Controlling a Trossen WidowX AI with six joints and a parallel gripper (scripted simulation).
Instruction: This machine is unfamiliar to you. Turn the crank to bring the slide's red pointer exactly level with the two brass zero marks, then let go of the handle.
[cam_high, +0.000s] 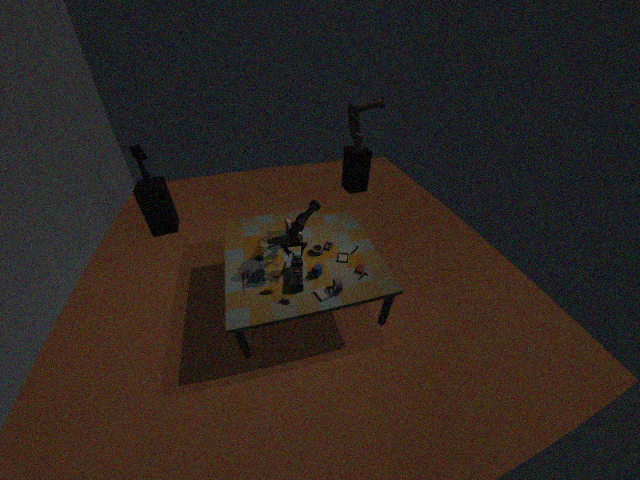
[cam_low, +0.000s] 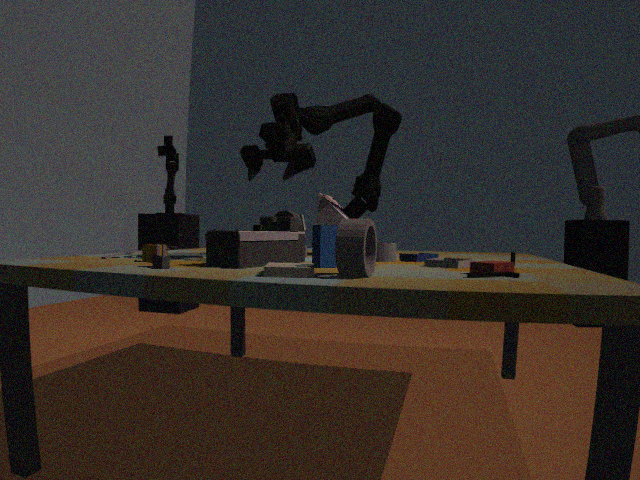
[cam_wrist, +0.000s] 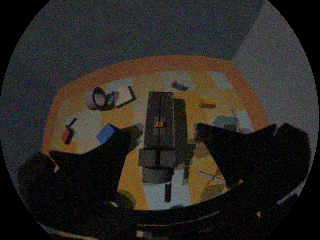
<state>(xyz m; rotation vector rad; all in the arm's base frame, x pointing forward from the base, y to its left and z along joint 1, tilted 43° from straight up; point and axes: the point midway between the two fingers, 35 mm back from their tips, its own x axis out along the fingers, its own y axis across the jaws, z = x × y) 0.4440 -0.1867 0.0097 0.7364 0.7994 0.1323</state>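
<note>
The machine (cam_high: 293, 280) (cam_low: 271, 250) (cam_wrist: 152, 112) is a long dark box on the table, with a raised, rounded part at its end nearer the arm. A small red pointer (cam_wrist: 159, 124) shows on the slot along its top, with tiny yellowish marks close beside it; the view is too dark and coarse to tell whether they are level. A dark peg (cam_wrist: 168, 191), which looks like the crank handle, stands out past the rounded end. My gripper (cam_low: 267, 178) (cam_wrist: 163, 130) is open and empty, high above the machine, its fingers wide apart and touching nothing.
A blue block (cam_low: 324, 245) (cam_wrist: 106, 134) and a grey ring (cam_low: 348, 249) (cam_wrist: 89, 99) stand to one side of the machine, with a pale flat box (cam_wrist: 123, 96) and a red block (cam_low: 491, 267) (cam_wrist: 67, 134). A yellow block (cam_wrist: 207, 103) lies on the other side. Two other arms stand on pedestals (cam_high: 156, 206) (cam_high: 356, 170).
</note>
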